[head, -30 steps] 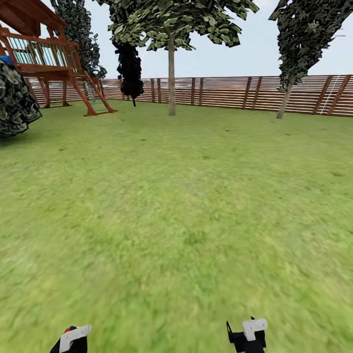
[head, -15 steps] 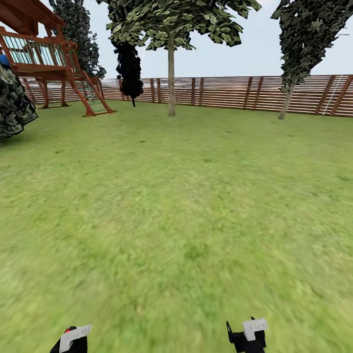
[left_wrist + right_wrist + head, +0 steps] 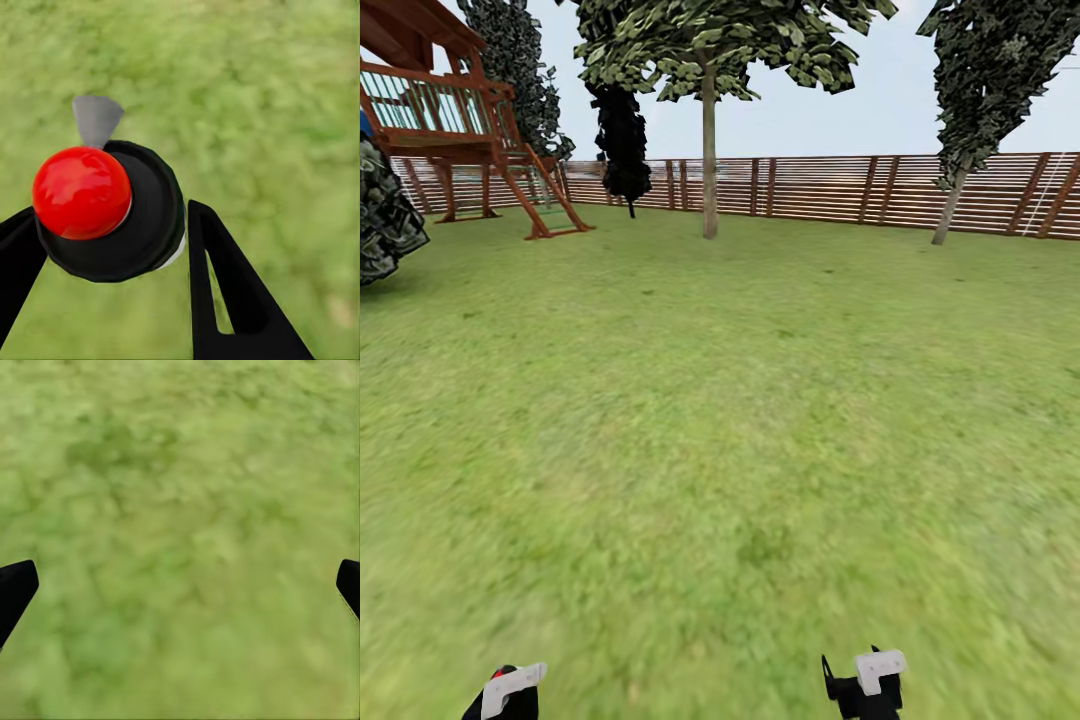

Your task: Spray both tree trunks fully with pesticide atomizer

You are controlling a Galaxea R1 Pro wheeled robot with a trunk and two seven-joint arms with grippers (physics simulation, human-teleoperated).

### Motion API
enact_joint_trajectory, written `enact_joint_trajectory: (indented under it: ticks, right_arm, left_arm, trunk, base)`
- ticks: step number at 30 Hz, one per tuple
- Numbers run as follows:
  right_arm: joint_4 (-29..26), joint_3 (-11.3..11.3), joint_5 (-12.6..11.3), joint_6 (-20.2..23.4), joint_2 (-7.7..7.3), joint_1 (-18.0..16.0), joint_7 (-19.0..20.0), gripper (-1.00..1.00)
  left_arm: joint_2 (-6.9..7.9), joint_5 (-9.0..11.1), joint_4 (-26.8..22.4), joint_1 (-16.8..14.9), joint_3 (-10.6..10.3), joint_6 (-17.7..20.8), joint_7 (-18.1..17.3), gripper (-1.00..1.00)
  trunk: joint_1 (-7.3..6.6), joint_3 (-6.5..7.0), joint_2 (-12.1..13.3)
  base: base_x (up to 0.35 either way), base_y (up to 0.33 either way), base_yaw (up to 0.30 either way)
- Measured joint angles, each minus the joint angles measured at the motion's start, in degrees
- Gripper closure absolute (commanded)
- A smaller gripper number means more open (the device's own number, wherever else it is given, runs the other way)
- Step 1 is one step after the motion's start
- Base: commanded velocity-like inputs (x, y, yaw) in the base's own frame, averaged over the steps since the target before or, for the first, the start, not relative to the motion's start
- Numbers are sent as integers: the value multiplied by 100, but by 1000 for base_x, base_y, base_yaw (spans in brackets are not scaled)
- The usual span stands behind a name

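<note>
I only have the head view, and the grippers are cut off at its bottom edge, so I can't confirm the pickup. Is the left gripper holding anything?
Observer: Yes. The left wrist view shows the left gripper closed on the black round pesticide atomizer with a red ball cap.
Operator: Where is its spout?
Observer: The grey nozzle juts from the body's far side, away from the wrist camera.
Operator: And the right one?
Observer: The right gripper is open, its black fingers wide apart with green grass between them.

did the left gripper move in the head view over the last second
No. The left gripper sits at the same spot on the picture's lower edge. The brown slatted wooden fence and straight grey-tan tree trunk barely shift, so only the camera drifted slightly.
</note>
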Motion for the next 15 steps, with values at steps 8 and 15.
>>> enact_joint_trajectory:
  ticks: [8, 15]
  right_arm:
    - [0, -1, 0, 0, 0, 0, 0, -100]
    - [0, 1, 0, 0, 0, 0, 0, -100]
  left_arm:
    - [0, 0, 0, 0, 0, 0, 0, 100]
    - [0, 0, 0, 0, 0, 0, 0, 100]
  trunk:
    - [0, 0, 0]
    - [0, 0, 0]
  base:
    - [340, 0, 0]
    - [340, 0, 0]
